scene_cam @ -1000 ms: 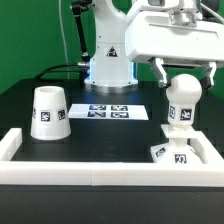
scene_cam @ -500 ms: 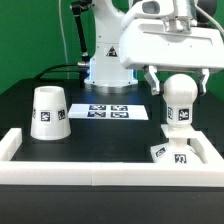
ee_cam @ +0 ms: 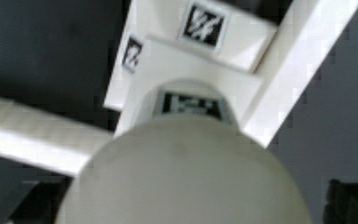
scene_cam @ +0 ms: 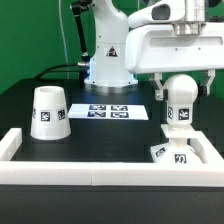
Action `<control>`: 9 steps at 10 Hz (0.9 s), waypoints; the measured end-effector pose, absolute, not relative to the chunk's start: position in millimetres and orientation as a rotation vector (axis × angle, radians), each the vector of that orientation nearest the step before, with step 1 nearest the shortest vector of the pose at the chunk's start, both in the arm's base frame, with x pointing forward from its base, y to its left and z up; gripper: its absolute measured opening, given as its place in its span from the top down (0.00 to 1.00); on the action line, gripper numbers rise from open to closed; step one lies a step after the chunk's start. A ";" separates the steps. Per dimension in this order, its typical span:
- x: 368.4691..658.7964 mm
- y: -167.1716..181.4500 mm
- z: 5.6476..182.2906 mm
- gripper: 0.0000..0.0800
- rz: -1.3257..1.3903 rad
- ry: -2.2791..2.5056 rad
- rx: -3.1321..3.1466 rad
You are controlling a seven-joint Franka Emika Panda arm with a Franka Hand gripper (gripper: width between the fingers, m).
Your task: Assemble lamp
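Note:
The ball-shaped bulb (scene_cam: pixel 180 104) stands upright with its neck on the small square tagged base (scene_cam: pixel 172 153), at the exterior view's right near the front border. My gripper (scene_cam: pixel 182 88) hangs over the bulb, open, with one finger on each side of the ball; I cannot tell if they touch it. In the wrist view the bulb (ee_cam: pixel 185 170) fills the space between the dark fingers (ee_cam: pixel 346 200), with the base (ee_cam: pixel 238 45) beyond it. The cone shade (scene_cam: pixel 48 112) stands apart on the exterior view's left.
The marker board (scene_cam: pixel 108 111) lies flat in the middle, in front of the arm's base. A long white border bar (scene_cam: pixel 100 172) runs along the front, with side bars at both ends; it also shows in the wrist view (ee_cam: pixel 34 125).
My hand has come down a little around the top of the bulb. The bulb has shifted slightly left in the exterior view; the base and shade have stayed where they were.

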State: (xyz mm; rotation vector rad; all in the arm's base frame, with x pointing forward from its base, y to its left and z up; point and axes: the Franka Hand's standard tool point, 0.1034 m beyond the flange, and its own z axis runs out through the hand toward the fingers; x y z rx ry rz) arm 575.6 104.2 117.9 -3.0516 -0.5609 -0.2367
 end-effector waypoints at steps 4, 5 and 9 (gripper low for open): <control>579.4 100.2 114.4 0.13 -0.221 -0.565 -3.053; 579.7 98.9 114.4 0.13 -0.221 -0.562 -3.054; 579.5 99.3 114.3 0.28 -0.220 -0.528 -3.057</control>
